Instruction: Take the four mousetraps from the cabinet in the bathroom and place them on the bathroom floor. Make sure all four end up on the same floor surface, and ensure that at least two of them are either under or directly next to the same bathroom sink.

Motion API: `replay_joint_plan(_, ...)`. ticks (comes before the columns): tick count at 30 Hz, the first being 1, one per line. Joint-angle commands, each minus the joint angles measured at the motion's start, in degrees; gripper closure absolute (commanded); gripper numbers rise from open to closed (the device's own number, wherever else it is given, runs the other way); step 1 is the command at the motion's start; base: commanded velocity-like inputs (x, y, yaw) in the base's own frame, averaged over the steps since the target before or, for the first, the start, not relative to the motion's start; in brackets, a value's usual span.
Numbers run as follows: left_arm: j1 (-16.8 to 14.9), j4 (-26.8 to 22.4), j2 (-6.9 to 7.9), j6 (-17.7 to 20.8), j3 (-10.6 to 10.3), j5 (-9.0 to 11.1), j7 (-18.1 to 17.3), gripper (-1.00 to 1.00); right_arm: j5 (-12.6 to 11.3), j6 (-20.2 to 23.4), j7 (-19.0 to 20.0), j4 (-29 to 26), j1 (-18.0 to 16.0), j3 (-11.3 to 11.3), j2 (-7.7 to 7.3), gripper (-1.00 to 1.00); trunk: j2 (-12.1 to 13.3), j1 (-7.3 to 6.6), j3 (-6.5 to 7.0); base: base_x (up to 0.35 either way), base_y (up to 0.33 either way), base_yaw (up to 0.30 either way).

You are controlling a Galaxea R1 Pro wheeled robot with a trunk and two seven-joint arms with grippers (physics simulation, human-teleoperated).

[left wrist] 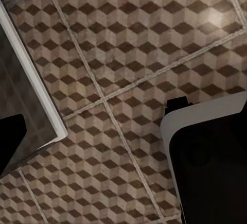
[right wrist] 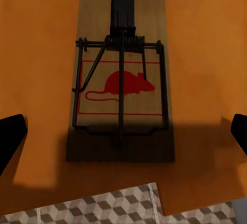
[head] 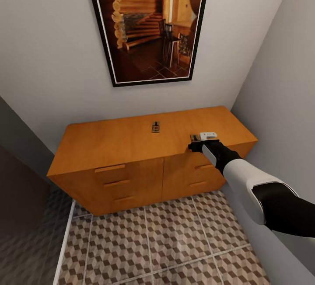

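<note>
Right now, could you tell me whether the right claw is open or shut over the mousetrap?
Open. The right claw has its fingertips spread wide on either side of the mousetrap, which lies flat on the cabinet.

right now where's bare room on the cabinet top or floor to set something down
Cabinet top: bare from its left end to the middle mousetrap. The right front is crowded by the right gripper, jaws open over another mousetrap. The bathroom floor before the drawers is bare.
</note>
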Motion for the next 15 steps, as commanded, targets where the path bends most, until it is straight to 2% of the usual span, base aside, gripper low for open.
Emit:
replay_joint_plan(1, -0.1, 0.26, -0.05, -0.35, -0.41, -0.05, 0.31, -1.0, -0.56, 0.29, -0.36, -0.03, -0.01, 0.55, -0.03, -1.0, -0.08, 0.04, -0.1, 0.0, 0.0, 0.0)
replay_joint_plan(15, -0.1, 0.26, -0.01, -0.35, -0.41, -0.03, 0.31, -1.0, -0.56, 0.28, -0.36, -0.03, 0.07, 0.55, -0.03, -1.0, -0.08, 0.04, -0.11, 0.0, 0.0, 0.0)
